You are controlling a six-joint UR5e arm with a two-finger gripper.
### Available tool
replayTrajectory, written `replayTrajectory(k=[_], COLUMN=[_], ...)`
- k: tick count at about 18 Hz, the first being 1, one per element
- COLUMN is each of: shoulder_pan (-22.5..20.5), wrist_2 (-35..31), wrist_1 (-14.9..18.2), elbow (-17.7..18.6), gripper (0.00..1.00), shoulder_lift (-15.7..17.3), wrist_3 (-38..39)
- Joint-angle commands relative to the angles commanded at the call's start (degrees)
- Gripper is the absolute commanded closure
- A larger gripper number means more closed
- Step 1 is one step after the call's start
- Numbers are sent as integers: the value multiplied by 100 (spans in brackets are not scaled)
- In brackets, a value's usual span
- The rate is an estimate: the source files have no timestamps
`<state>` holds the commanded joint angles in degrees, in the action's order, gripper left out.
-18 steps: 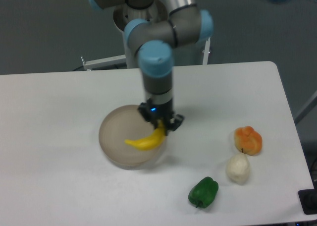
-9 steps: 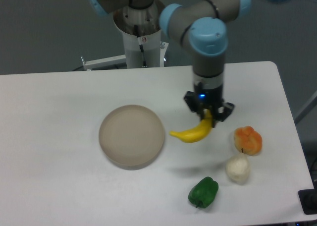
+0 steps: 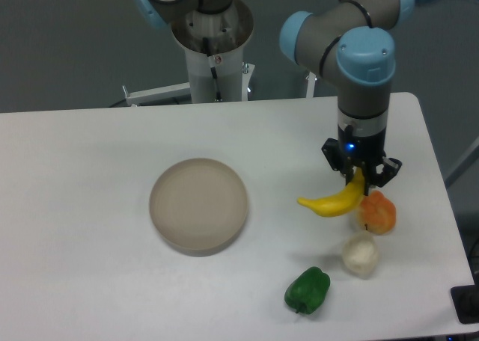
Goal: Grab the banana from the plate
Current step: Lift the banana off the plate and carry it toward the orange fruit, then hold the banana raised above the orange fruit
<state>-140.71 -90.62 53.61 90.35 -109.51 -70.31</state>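
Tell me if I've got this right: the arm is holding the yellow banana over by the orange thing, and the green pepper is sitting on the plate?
Not quite. The gripper does hold the banana beside the orange item, but the camera view shows the green pepper on the table, apart from the plate, which holds nothing.

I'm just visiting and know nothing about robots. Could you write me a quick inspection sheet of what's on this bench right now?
Surface: white table, no spills seen.
Job's things: banana held in the air by one end, clear of the plate, which holds nothing.
Clutter: orange lumpy item, white item, green pepper, all at the table's right.
Grippers: gripper shut on the banana's upper end.
Cables: black cable seen along the arm.
Surroundings: grey floor, robot base behind the table.
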Motion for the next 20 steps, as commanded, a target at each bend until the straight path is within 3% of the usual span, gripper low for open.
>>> replayTrajectory(k=[8, 20], shoulder_pan=[18, 26], wrist_2=[-17, -9], wrist_1=[0, -9], elbow=[-281, -255], gripper=[63, 62], shoulder_lift=[-272, -308], wrist_3=[17, 26])
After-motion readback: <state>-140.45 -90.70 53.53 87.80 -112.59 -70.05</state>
